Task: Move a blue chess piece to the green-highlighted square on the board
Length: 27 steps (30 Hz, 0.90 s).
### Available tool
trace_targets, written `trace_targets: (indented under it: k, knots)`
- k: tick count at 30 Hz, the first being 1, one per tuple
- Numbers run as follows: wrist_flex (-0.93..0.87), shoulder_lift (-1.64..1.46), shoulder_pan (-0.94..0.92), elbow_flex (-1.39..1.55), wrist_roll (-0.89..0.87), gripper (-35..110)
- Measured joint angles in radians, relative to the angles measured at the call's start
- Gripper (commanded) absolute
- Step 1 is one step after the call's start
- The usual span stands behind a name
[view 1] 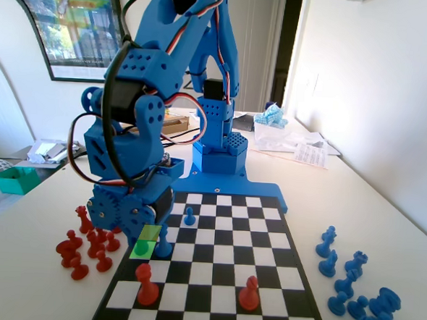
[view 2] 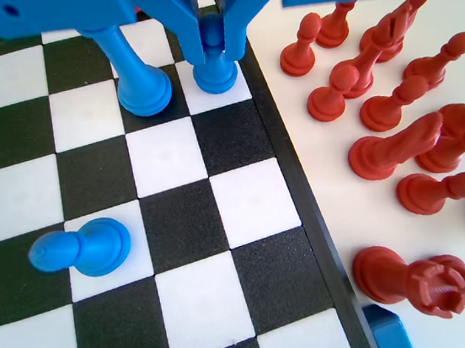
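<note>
The blue chess piece (view 2: 214, 67), a small blue plastic pawn with a flared base, stands on a white square at the edge of the board (view 2: 295, 183), a flat black-and-white checkered chessboard with a dark rim, its head pinched between the two blue jaws of the gripper (view 2: 213, 45) that hang from the top of the wrist view. The base appears to rest on the square, though the angle leaves that uncertain. In the fixed view the pawn (view 1: 142, 247) sits on the green-highlighted square (view 1: 145, 241), a bright lime-green cell at the board's left edge, tinted green itself, with the gripper (view 1: 145, 232) low over it. Just beside it, one square inward, stands a taller slender blue piece (view 2: 134, 76), upright. A second small blue pawn (view 2: 82, 248) stands alone on a white square farther along the board in the wrist view, well apart from the gripper. A cluster of red plastic chess pieces (view 2: 396, 120) lies and stands on the white table (view 2: 347, 211) beside that same edge. In the fixed view two red pieces (view 1: 147, 285) stand on the near rows, and a group of blue pieces (view 1: 358, 292) sits off the right side.
</note>
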<state>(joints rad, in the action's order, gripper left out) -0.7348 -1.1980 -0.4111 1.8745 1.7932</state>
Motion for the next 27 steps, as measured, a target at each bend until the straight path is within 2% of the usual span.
trace_targets:
  k: [27]
  knots:
    - [-0.268, -0.006, -0.017, -0.179, -0.043, 10]
